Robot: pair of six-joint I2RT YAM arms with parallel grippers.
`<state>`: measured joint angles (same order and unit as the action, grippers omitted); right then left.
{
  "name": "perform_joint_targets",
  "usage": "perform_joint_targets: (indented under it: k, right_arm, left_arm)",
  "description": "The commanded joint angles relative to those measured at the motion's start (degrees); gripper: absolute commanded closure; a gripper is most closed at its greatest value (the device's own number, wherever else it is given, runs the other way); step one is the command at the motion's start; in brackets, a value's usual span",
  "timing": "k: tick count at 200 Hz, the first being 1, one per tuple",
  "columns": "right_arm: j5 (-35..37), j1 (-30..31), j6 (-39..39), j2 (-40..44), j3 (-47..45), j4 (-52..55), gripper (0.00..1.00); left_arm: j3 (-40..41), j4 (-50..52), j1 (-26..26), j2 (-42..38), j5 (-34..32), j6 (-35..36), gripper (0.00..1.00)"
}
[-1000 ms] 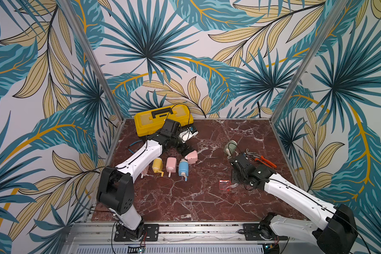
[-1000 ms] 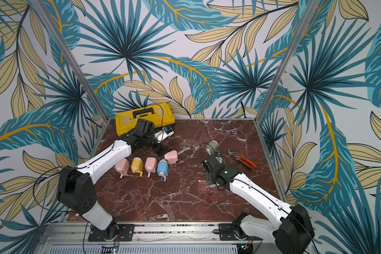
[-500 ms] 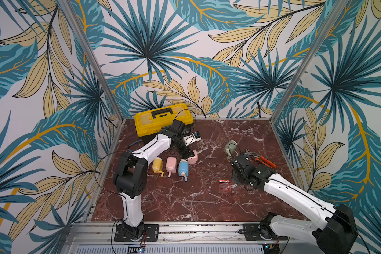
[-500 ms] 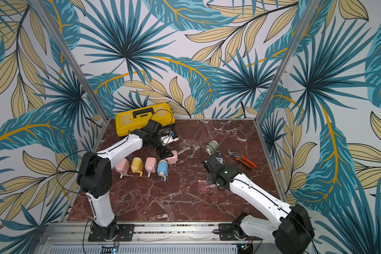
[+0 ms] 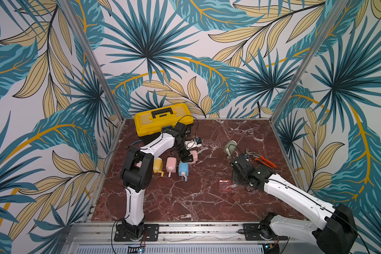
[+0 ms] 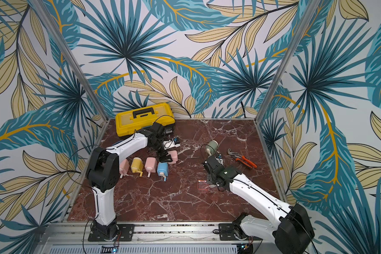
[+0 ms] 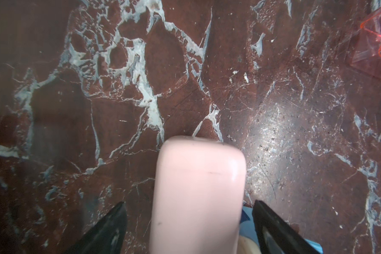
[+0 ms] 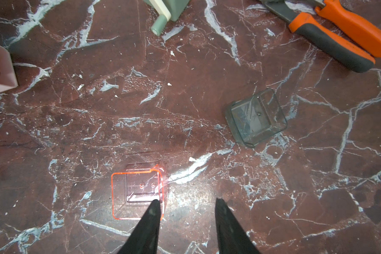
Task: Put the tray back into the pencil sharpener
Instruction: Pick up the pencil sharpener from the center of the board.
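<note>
The pink pencil sharpener [image 5: 194,155] [image 6: 174,156] lies on the marble floor behind a row of others. My left gripper [image 5: 186,157] [image 7: 188,206] straddles it, open. In the left wrist view the sharpener [image 7: 198,193] stands between the black fingers [image 7: 114,222] with a gap on each side. The tray [image 5: 224,183] [image 6: 202,184] is clear plastic with orange-red edges and lies flat on the floor. My right gripper [image 8: 186,201] [image 5: 235,178] hovers open beside it. One of its fingertips [image 8: 153,209] overlaps the edge of the tray [image 8: 136,193]; nothing is held.
A yellow toolbox [image 5: 163,121] stands at the back left, a white device [image 5: 193,143] in front of it. Yellow [image 5: 157,165], pink [image 5: 171,163] and blue [image 5: 183,168] sharpeners lie in a row. A green sharpener [image 5: 230,147], orange pliers [image 5: 262,160] and a grey clear tray [image 8: 255,117] lie near the right arm.
My left arm has come down almost straight and now has its gripper around the pink sharpener. The right arm and the tray have not moved.
</note>
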<state>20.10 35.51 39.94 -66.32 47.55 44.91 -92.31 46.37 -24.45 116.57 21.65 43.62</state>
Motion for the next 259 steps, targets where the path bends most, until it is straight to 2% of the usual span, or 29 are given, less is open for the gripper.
perform_joint_targets:
  k: [1,131,205,233,259]
  right_arm:
    - [-0.06,-0.18,1.0,0.64,-1.21,0.84,0.57]
    - [1.08,-0.36,1.94,3.82,-2.29,2.27,0.57]
    - [1.27,-0.35,4.42,6.29,-3.59,2.69,0.57]
    - [0.74,-0.44,5.98,7.45,-4.65,2.26,0.57]
    - [0.17,-0.45,7.05,8.08,-5.68,1.97,0.57]
  left_arm:
    - [-2.24,1.79,-0.91,1.18,0.2,2.06,0.14]
    - [-7.38,3.29,-2.76,4.98,-5.01,6.89,0.47]
    - [-10.37,3.29,-6.34,-0.2,-3.36,3.61,0.5]
    - [-6.43,3.29,-9.05,-4.88,-2.47,0.79,0.5]
    - [-0.53,3.24,-13.28,-9.41,-5.11,-2.2,0.5]
